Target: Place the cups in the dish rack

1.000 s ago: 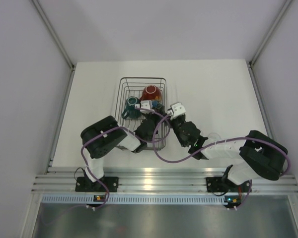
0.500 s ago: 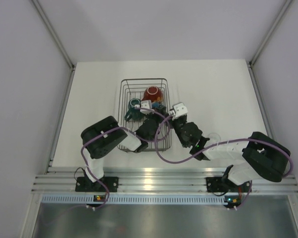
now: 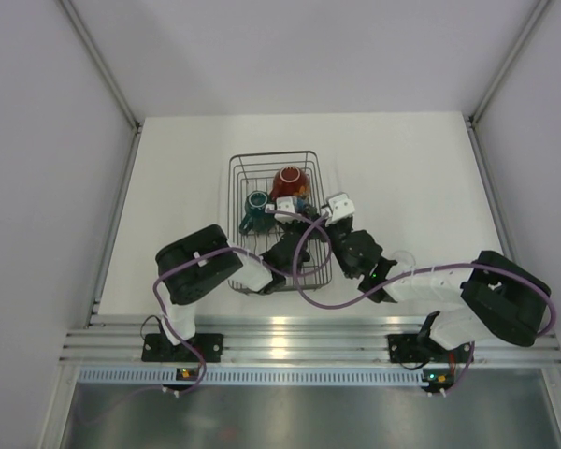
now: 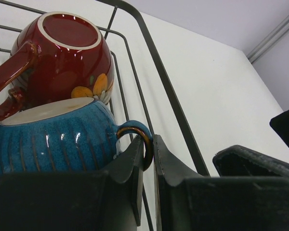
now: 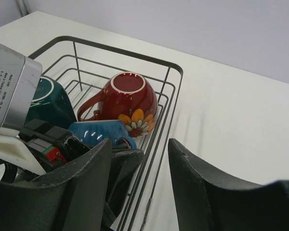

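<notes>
The left claw (image 4: 144,150) is pinching the handle of the blue cup (image 4: 53,137), which is hanging upside down inside the rack (image 4: 156,67), close against the red cup (image 4: 67,57). Judging by this, it should be lowering gently, then opening and backing off without snagging the handle. The right claw (image 5: 140,144) is waiting wide and empty beside the rack's rim.

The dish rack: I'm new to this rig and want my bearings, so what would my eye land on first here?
The big red flowered cup lies bottom-up in the dish rack, with the blue ribbed cup against it and a teal mug to its left. The left tool is pinched shut on the blue cup's handle, just inside the rack's right rim. The right tool hangs open and empty at that rim.
</notes>
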You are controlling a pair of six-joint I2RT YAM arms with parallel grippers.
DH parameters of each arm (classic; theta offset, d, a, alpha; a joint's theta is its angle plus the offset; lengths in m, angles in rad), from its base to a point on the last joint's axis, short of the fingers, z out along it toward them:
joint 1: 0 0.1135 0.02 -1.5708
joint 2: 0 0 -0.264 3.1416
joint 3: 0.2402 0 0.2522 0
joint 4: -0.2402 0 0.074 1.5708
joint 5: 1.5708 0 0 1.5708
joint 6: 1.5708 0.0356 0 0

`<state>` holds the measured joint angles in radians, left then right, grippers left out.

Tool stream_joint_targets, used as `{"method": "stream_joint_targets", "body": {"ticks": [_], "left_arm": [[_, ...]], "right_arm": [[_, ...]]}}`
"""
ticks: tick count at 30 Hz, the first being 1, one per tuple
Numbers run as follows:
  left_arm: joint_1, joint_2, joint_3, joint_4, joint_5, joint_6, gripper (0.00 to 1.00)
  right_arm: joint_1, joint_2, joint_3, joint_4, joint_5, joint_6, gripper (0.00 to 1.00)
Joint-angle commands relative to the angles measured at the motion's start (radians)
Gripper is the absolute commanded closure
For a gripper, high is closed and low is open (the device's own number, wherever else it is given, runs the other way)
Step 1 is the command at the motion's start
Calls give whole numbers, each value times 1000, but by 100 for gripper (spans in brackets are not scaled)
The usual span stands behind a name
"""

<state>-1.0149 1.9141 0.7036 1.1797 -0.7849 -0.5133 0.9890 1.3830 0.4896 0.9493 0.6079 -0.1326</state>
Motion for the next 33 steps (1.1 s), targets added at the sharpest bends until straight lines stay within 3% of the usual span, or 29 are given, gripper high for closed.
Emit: {"method": "stream_joint_targets", "body": {"ticks": [1,7,12,26,33], "left_arm": [[-22,57,-24,-226,-22,87,100],[-17,98,46,-203,-70,209,100],[-1,125,66,-195,-65,217,100],[91,145,103,-242,13,162,100],[91,132,163,-403,21,99,100]], "right_arm": [[-12,-32,1,17,-3,30,49],[-19,-29,0,19,-13,28,49],[-29,-27,-3,20,-19,34,49],[-33,-19,-3,20,-31,41,49],[-33,-15,-2,14,-33,44,49]]}}
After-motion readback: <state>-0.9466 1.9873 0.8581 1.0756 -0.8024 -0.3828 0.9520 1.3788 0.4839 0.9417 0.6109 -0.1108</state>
